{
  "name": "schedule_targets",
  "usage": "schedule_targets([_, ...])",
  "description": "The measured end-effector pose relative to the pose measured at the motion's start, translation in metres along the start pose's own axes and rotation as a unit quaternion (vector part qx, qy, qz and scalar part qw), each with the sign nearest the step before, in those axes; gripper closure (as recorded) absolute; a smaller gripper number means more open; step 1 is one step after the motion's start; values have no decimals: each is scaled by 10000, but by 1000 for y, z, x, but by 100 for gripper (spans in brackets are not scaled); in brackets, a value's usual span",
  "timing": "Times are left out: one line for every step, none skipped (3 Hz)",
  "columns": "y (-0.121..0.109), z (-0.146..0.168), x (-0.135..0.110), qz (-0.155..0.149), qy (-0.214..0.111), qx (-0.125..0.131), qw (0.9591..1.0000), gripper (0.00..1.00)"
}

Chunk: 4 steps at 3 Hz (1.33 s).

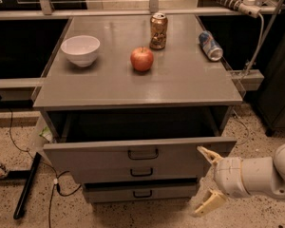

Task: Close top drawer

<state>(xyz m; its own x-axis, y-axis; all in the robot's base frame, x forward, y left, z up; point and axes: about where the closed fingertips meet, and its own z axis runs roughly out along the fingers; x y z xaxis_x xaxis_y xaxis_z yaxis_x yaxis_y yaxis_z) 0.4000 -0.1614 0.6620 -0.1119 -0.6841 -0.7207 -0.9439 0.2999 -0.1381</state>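
A: what's on the tabletop (133, 87)?
B: white bowl (80, 50) back left, red apple (142, 59) near centre, tan can (158, 31) upright just behind the apple, blue-white can (211, 45) on its side by the right edge, none touching
A: lower down?
B: two lower drawer fronts (141, 172) shut, black bar (26, 186) and cable (61, 189) on the speckled floor (147, 215) at left. gripper (206, 182) low right over the floor, fingers spread

The single camera looked from in front of the counter (109, 84) and from above it, facing down toward its far edge, so the whole top showed from the near edge to both far corners. It stood fairly near: the top drawer (85, 153) under the near edge filled the lower middle. The gripper (208, 178) sat below the near right corner, fingers spread apart.
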Motion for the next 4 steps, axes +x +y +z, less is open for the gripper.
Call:
schedule_targets([0, 0, 0, 0, 0, 0, 10000, 0])
schedule_targets([-32, 13, 3, -3, 132, 41, 9999, 0])
schedule_targets([-38, 16, 4, 4, 166, 59, 9998, 0])
schedule_targets([-80, 19, 31, 239, 429, 238, 9985, 0])
